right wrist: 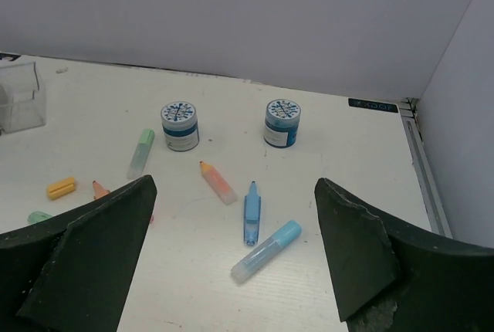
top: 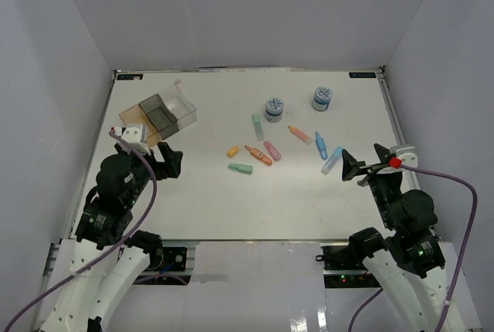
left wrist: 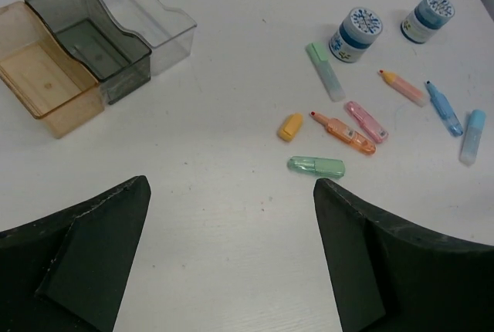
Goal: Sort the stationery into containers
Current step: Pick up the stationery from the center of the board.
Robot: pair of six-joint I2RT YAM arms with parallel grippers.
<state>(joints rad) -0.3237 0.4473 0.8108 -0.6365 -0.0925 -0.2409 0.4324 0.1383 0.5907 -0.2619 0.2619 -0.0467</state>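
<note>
The stationery lies loose mid-table: a green marker (left wrist: 326, 72), a peach one (left wrist: 402, 87), a blue one (right wrist: 252, 212), a light-blue one (right wrist: 266, 251), pink (left wrist: 366, 120), orange (left wrist: 343, 131), a yellow cap (left wrist: 290, 127), a green stick (left wrist: 316, 165) and two blue-and-white rolls (top: 274, 108) (top: 322, 99). The containers stand at the back left: orange-tan (left wrist: 46, 77), smoky grey (left wrist: 89, 38), clear (left wrist: 147, 11), and nothing shows in them. My left gripper (left wrist: 231, 185) hangs open over bare table near the green stick. My right gripper (right wrist: 233, 183) is open just short of the light-blue marker.
White walls enclose the table on three sides. The table's right edge rail (top: 394, 127) runs close to my right gripper (top: 363, 164). My left gripper (top: 164, 159) sits just in front of the containers (top: 166, 113). Purple cables trail from both wrists.
</note>
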